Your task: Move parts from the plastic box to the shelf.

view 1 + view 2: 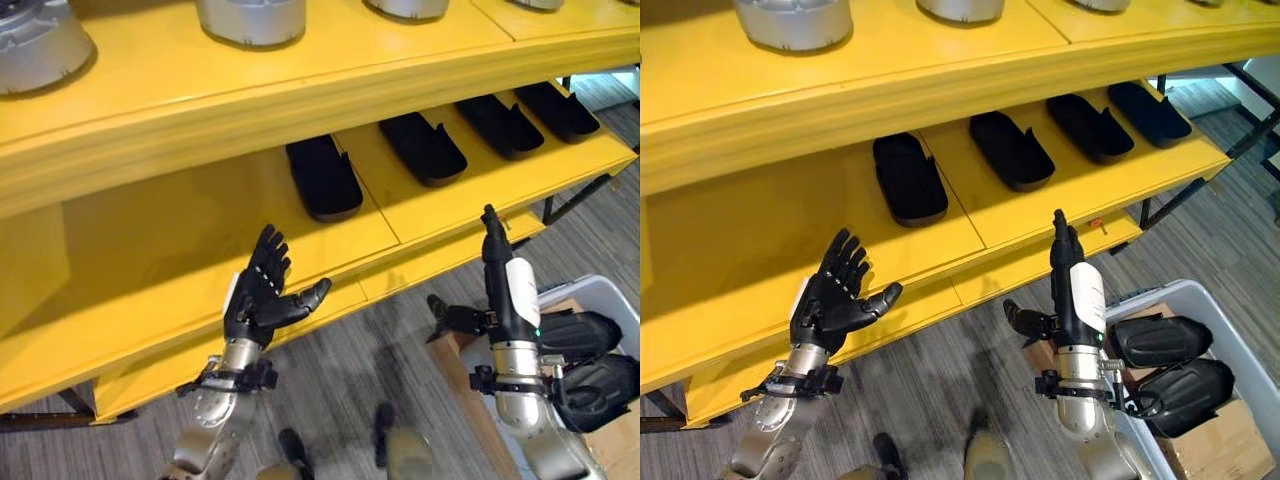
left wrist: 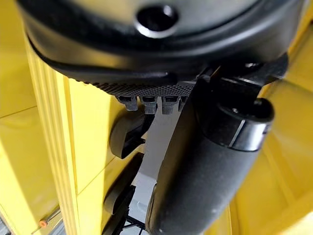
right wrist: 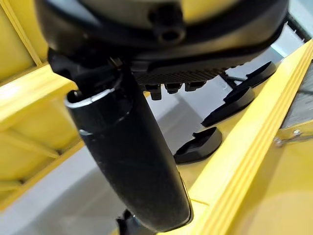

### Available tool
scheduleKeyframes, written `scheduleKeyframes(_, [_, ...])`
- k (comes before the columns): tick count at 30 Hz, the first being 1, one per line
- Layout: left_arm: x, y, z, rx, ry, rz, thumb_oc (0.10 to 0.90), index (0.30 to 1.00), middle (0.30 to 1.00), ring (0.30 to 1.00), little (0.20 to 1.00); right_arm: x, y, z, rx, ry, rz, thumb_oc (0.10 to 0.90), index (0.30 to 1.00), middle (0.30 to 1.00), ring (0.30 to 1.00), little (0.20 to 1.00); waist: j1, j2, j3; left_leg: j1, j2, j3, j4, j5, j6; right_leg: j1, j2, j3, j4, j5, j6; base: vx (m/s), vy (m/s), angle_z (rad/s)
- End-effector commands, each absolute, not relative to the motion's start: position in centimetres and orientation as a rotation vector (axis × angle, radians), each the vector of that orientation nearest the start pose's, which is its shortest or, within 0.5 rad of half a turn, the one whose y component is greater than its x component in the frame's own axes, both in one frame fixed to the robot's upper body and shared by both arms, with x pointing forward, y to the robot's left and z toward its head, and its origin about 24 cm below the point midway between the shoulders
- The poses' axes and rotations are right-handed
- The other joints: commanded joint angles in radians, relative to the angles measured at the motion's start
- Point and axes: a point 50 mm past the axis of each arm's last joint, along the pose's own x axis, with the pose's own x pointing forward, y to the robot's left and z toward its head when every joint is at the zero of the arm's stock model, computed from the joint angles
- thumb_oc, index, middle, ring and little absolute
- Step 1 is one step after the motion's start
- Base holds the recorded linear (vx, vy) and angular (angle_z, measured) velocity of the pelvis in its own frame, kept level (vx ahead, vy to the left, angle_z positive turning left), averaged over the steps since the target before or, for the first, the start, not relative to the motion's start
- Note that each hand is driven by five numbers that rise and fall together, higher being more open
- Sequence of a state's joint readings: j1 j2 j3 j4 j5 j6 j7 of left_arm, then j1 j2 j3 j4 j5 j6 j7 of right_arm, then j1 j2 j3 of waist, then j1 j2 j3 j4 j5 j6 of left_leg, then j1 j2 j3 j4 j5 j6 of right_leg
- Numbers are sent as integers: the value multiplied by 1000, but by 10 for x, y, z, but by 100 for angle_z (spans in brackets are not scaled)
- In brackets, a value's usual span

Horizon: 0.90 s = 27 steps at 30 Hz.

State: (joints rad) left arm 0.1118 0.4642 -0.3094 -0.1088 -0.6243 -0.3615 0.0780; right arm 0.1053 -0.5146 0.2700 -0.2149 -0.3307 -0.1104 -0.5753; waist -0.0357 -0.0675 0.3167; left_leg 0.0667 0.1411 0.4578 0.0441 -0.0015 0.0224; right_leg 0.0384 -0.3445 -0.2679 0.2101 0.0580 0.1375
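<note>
Several black parts lie in a row on the lower board of the yellow shelf (image 1: 200,250), the nearest being a black part (image 1: 323,177) in the middle. Two more black parts (image 1: 1160,342) rest in the white plastic box (image 1: 1200,300) at the lower right. My left hand (image 1: 262,292) is raised in front of the shelf's front edge, palm up, fingers straight and spread, holding nothing. My right hand (image 1: 1072,275) stands upright beside the box, fingers straight and pointing up at the shelf edge, thumb out to the side, empty. The shelved parts (image 3: 198,147) show past the right thumb.
Silver-grey round housings (image 1: 250,18) stand on the shelf's upper board. A brown cardboard box (image 1: 1220,445) sits under the plastic box. Grey carpet floor (image 1: 340,380) lies between shelf and box. Dark shelf legs (image 1: 570,200) stand at the right.
</note>
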Motion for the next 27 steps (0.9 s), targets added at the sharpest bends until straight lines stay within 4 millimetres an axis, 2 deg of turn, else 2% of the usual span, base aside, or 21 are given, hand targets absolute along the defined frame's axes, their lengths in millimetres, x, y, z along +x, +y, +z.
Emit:
scheduleKeyframes(1, [210, 162, 107, -271, -454, -376, 900, 1000, 1000, 1000, 1000, 230, -178, 130, -597, -652, -258, 900, 1000, 1000, 1000, 1000, -16, 17, -66, -75, -11, -43, 62, -109, 25, -15, 51, 6, 39, -69, 17, -68, -163, -68])
scheduleKeyframes(3, [212, 168, 105, -332, -418, -409, 900, 1000, 1000, 1000, 1000, 232, -179, 132, -601, -636, -231, 900, 1000, 1000, 1000, 1000, -12, 18, -81, -93, 14, 1, 67, -87, -2, 50, 81, -45, -39, -114, 16, -72, -199, -37])
scheduleKeyframes(5, [212, 168, 104, -370, -392, -510, 900, 1000, 1000, 1000, 1000, 230, -184, 133, -617, -617, -226, 900, 1000, 1000, 1000, 1000, -27, 29, -94, -89, 36, 33, 38, -46, -33, 73, 106, -57, -105, -122, 18, -88, -219, -94])
scheduleKeyframes(6, [212, 169, 104, -372, -389, -521, 900, 1000, 1000, 1000, 1000, 230, -186, 133, -618, -610, -226, 900, 1000, 1000, 1000, 1000, -30, 31, -95, -87, 38, 35, 34, -41, -37, 74, 110, -54, -112, -121, 17, -80, -221, -120])
scheduleKeyframes(12, [207, 170, 103, -466, -377, -592, 900, 1000, 1000, 1000, 1000, 230, -204, 130, -644, -552, -256, 900, 1000, 1000, 1000, 1000, -79, 56, -94, -67, 48, 53, -18, 0, -66, 58, 167, -24, -180, -105, -16, -49, -179, -49])
scheduleKeyframes(16, [205, 164, 108, -476, -403, -650, 900, 1000, 1000, 1000, 1000, 229, -211, 130, -651, -541, -278, 900, 1000, 1000, 1000, 1000, -101, 62, -95, -65, 59, 60, -42, 21, -77, 48, 195, -9, -191, -107, -36, -55, -206, -26])
scheduleKeyframes(17, [205, 155, 113, -490, -412, -717, 900, 1000, 1000, 1000, 1000, 228, -215, 130, -688, -544, -302, 900, 1000, 1000, 1000, 1000, -129, 65, -94, -68, 75, 62, -55, 41, -88, 37, 226, 17, -189, -115, -56, -44, -251, -19])
scheduleKeyframes(19, [206, 152, 114, -496, -414, -730, 900, 1000, 1000, 1000, 1000, 227, -217, 130, -701, -543, -307, 900, 1000, 1000, 1000, 1000, -141, 66, -93, -70, 83, 61, -58, 50, -93, 32, 236, 28, -187, -117, -63, -47, -233, -20])
scheduleKeyframes(21, [210, 145, 117, -515, -413, -756, 900, 1000, 1000, 1000, 1000, 227, -222, 129, -734, -537, -312, 900, 1000, 1000, 1000, 1000, -169, 70, -92, -72, 105, 55, -63, 82, -110, 19, 265, 59, -180, -125, -78, -44, -227, -36])
scheduleKeyframes(25, [211, 143, 118, -519, -412, -759, 900, 1000, 1000, 1000, 1000, 226, -223, 128, -746, -534, -313, 900, 1000, 1000, 1000, 1000, -175, 72, -91, -74, 112, 49, -63, 94, -117, 14, 275, 71, -177, -128, -83, -6, -60, -38])
scheduleKeyframes(27, [214, 140, 117, -528, -407, -745, 900, 1000, 1000, 1000, 1000, 226, -226, 124, -775, -513, -301, 900, 1000, 1000, 1000, 1000, -197, 69, -92, -73, 125, 28, -56, 119, -131, 7, 301, 106, -177, -132, -96, 27, -256, -41])
